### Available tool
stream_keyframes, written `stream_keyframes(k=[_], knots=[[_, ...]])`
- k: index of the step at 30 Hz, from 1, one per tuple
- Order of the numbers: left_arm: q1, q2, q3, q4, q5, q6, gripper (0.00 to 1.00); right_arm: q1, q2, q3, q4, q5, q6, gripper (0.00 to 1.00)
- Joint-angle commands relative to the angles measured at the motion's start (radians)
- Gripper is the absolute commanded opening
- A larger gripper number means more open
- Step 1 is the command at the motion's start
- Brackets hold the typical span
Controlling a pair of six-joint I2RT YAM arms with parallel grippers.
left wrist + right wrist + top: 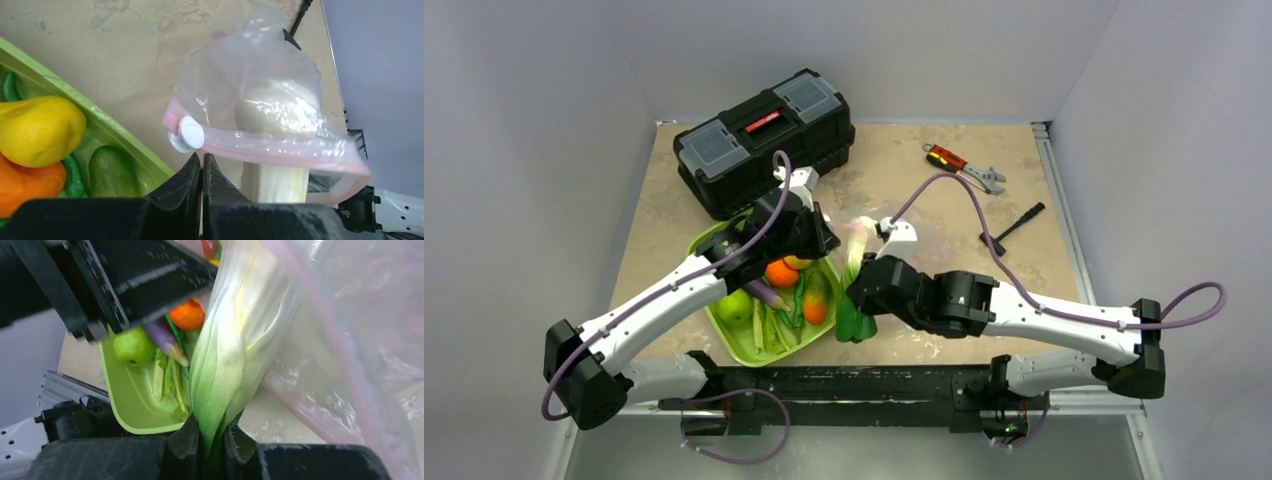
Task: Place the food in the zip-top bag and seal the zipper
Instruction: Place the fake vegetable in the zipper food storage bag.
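My left gripper (202, 159) is shut on the mouth edge of the clear zip-top bag (250, 75), just below the white slider (191, 132) on the pink zipper (280, 147). It holds the bag up off the table beside the tray. My right gripper (212, 437) is shut on the green leafy end of the bok choy (235, 340). The bok choy's white end is inside the bag's mouth (275, 107). In the top view the two grippers (824, 240) (859, 290) are close together. The green apple (132, 346), eggplant (162, 337), orange (187, 315) and green beans (167, 380) lie in the tray.
The lime-green tray (734, 345) sits at the near left, under the left arm. A black toolbox (764, 135) stands at the back left. A wrench (964, 165) and a black tool (1012, 228) lie at the back right.
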Motion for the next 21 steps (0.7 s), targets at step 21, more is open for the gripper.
stream_keyframes(k=[21], knots=[[-0.111,0.095,0.288,-0.155,-0.133,0.491,0.00,-0.313,0.231,0.300,-0.185,-0.198,-0.737,0.00]])
